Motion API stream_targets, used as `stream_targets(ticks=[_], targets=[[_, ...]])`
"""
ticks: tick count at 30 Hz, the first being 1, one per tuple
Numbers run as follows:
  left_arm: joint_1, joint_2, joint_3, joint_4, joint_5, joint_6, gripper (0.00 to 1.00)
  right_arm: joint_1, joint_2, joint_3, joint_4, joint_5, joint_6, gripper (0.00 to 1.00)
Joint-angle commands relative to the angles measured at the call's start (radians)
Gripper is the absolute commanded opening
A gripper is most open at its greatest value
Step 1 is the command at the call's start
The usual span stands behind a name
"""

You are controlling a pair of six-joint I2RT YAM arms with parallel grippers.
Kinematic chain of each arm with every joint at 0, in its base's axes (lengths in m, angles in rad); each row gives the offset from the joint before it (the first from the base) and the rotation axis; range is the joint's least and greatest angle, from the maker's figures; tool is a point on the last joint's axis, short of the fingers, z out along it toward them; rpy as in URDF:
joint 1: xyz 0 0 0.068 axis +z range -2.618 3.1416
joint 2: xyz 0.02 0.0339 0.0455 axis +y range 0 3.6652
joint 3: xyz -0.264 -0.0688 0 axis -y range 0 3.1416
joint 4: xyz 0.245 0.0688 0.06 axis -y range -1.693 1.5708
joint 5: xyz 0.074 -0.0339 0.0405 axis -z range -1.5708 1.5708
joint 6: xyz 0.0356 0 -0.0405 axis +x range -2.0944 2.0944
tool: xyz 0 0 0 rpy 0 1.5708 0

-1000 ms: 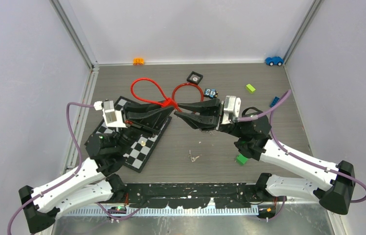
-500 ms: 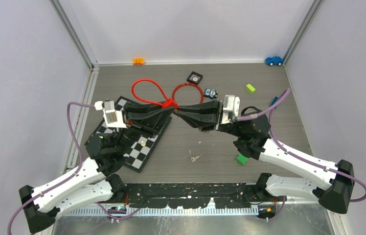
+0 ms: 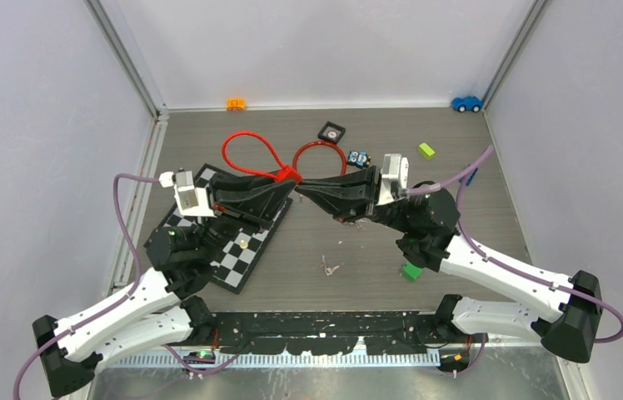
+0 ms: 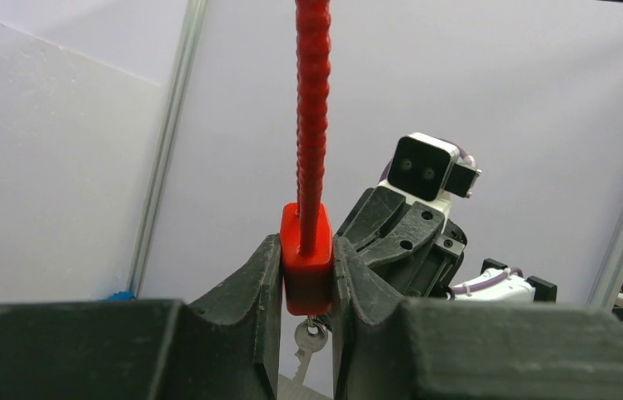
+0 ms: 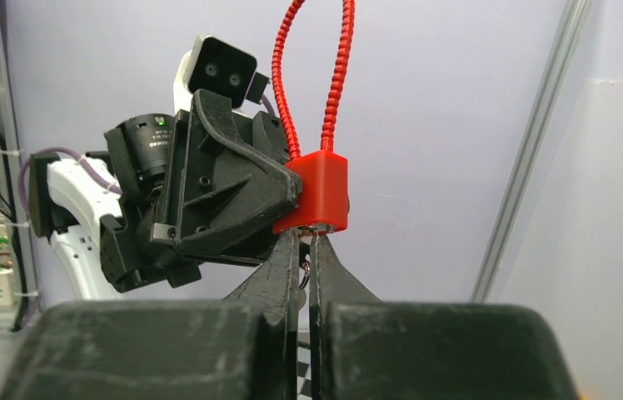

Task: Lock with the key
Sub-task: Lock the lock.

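Grasp complete above grey table [image 3: 358, 250], turn pending
Left end effector [image 3: 281, 187] clamps the red plastic cable-lock body [image 4: 306, 254] aloft; right end effector [image 5: 308, 250] is pinched shut on its small silver key [image 4: 309, 337] below. Next: likely a wrist twist.

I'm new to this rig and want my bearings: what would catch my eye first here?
At the centre, the left pincer clamps a red lock, whose cable loops toward the far side. The right pincer meets it tip to tip, shut just under the lock, where a key hangs. A checkerboard lies at near left.
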Motion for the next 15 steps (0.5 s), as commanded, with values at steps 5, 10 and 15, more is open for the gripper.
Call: stream_targets(ticks=[5,10,15], targets=[[-0.001,0.014,0.052,0.096,0.135,-0.022,0.0,0.005,0.012,0.059,0.062,-0.031,0.274,0.01],[-0.001,0.03,0.078,0.106,0.235,-0.034,0.0,0.003,0.013,0.066,0.129,-0.139,0.375,0.01],[-0.001,0.037,0.09,0.132,0.291,-0.039,0.0,0.003,0.02,0.065,0.218,-0.215,0.494,0.01]])
